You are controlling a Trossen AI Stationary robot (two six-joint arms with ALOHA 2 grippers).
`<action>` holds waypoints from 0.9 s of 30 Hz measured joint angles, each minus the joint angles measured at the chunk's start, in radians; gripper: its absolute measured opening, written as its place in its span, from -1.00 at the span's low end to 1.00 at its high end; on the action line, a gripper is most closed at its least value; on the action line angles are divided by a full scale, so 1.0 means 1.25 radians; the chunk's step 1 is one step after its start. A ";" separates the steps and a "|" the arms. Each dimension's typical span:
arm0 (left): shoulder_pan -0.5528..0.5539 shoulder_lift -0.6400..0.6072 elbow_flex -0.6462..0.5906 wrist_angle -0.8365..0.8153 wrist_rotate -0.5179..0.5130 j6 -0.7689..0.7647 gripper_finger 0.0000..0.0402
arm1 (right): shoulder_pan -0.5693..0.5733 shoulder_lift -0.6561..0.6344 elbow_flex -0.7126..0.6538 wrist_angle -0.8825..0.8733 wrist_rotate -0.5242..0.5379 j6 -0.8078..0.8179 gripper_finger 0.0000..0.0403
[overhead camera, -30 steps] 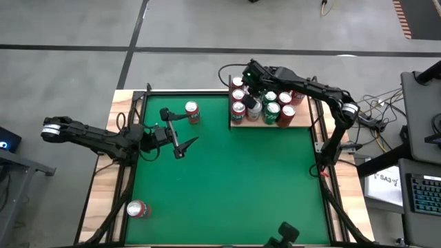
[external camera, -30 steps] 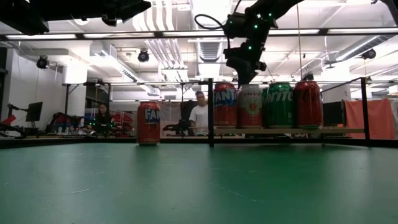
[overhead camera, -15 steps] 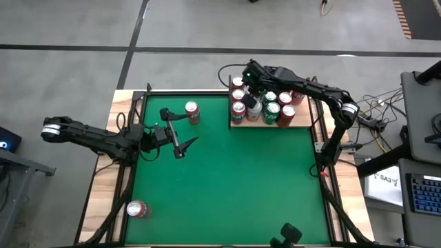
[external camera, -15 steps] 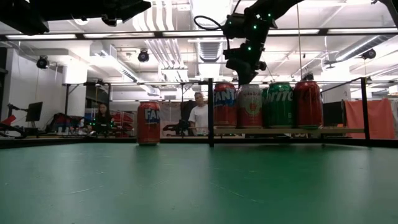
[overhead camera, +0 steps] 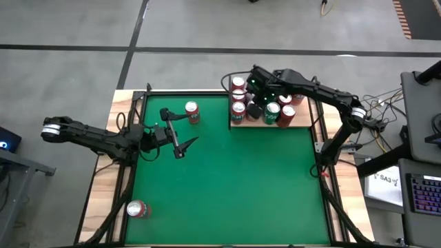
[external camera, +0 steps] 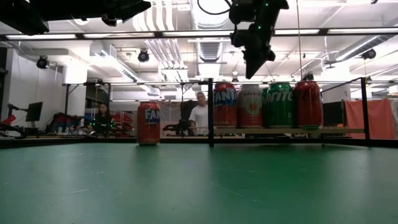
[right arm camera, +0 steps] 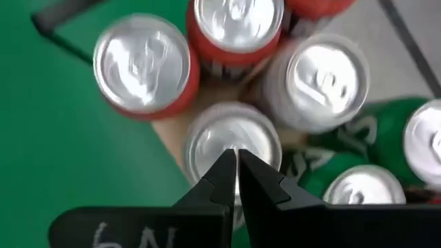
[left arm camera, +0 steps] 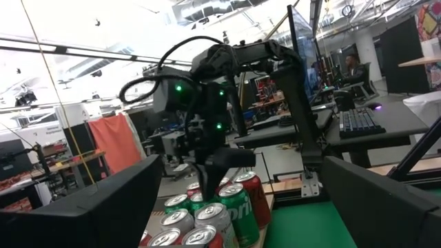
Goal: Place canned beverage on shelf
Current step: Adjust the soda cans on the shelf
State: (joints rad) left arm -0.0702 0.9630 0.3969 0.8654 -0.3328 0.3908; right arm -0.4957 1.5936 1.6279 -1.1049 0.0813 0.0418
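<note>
Hiding shelf board: packed cans, right tool.

Left arm stretched in high from the table's left edge, its gripper resting over the left half of the table toward the far edge, fingers spread wide apart with nothing between them. Right arm folded in from the right edge, elbow bent near the far right corner, wrist turned steeply downward. Right gripper hanging raised in the air near the far edge, its two fingers pressed together, tips touching, holding nothing; same gripper seen from table height at, pointing straight down.
</note>
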 joint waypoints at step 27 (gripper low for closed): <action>0.000 0.000 0.000 -0.001 0.001 -0.003 0.90 | 0.005 0.019 0.000 0.025 0.010 -0.001 -0.95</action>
State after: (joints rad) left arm -0.0700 0.9630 0.3969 0.8646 -0.3321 0.3870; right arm -0.4889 1.6173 1.6279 -1.0741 0.0941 0.0410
